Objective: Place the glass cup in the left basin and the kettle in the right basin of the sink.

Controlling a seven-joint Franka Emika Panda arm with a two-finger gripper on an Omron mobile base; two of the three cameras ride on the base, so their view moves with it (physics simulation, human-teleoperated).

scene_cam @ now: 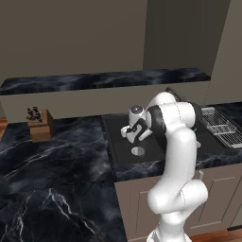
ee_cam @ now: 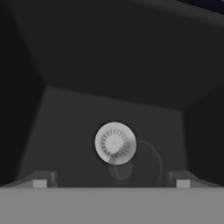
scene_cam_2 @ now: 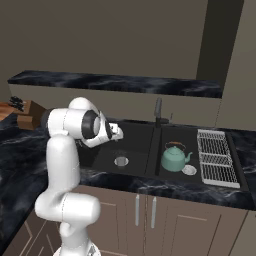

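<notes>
Left base view: one black sink [scene_cam: 124, 158] is being half hidden by the arm; one white drain [scene_cam: 137, 151] is showing.

Right base view: one rounded mint kettle [scene_cam_2: 175, 157] is sitting in the right basin [scene_cam_2: 170, 137].

Hand view: the gripper [ee_cam: 111, 183] is being held open above the left basin [ee_cam: 78, 113]; one faint see-through cup [ee_cam: 138, 166] is standing just beside its drain.

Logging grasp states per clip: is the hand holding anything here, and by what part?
Nothing is held. The hand is open over the left basin; the glass cup stands free well below its fingertips, beside the drain.
</notes>
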